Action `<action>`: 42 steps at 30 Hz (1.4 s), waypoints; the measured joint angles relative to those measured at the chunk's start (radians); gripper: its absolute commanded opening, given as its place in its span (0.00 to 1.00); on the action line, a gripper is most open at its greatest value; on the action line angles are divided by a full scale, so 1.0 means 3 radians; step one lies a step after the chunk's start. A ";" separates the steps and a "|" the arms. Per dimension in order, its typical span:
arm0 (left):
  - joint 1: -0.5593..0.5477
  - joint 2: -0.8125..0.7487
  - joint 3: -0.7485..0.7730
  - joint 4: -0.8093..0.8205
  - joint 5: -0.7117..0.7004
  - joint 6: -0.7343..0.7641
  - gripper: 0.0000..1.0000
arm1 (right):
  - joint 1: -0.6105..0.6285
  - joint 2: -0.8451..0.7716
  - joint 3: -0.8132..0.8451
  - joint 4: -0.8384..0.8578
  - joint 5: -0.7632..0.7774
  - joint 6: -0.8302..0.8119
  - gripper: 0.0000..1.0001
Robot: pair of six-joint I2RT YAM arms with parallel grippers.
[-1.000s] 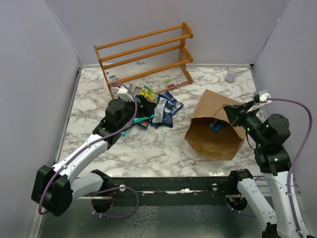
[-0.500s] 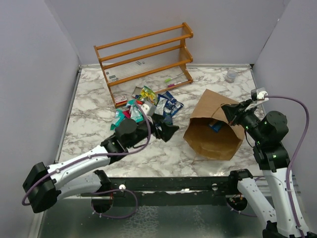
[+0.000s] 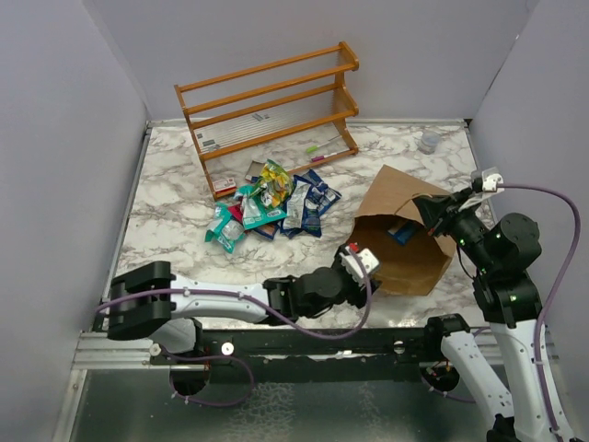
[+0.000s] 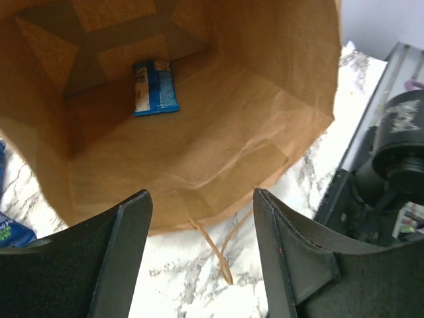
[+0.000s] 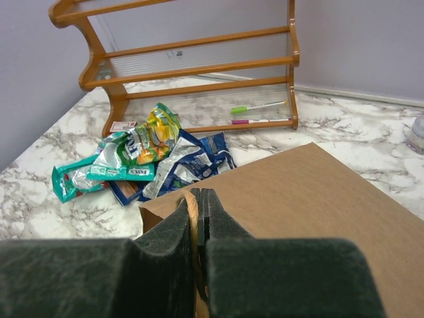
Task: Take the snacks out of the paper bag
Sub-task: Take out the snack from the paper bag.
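Note:
The paper bag point(image 3: 398, 241) lies on its side at the right, its mouth facing my left gripper point(image 3: 361, 269). That gripper is open and empty just outside the mouth; in the left wrist view its fingertips point(image 4: 129, 245) frame the bag's lower lip point(image 4: 199, 199) and a loose handle loop point(image 4: 222, 248) on the marble. One blue-and-white snack packet point(image 4: 154, 88) lies deep inside the bag point(image 3: 401, 235). My right gripper point(image 3: 426, 209) is shut on the bag's upper handle point(image 5: 192, 209), holding the top side up. Several snacks point(image 3: 276, 203) lie piled on the table left of the bag point(image 5: 149, 156).
A wooden rack point(image 3: 267, 101) stands at the back, with pens on its lower shelf point(image 5: 255, 107). A small clear cup point(image 3: 429, 141) sits at the back right. Walls close in on both sides. The right arm's base point(image 4: 397, 165) stands close to the bag's mouth.
My left arm has swung from the snack pile across to the bag's mouth, with nothing in its jaws. The right gripper keeps its hold on the handle; the bag barely shifted.

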 measured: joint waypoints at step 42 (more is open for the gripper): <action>0.0833 0.2853 0.2589 -0.0172 0.0183 0.0229 0.71 | 0.0000 0.0027 0.0010 0.0000 -0.0196 -0.0024 0.02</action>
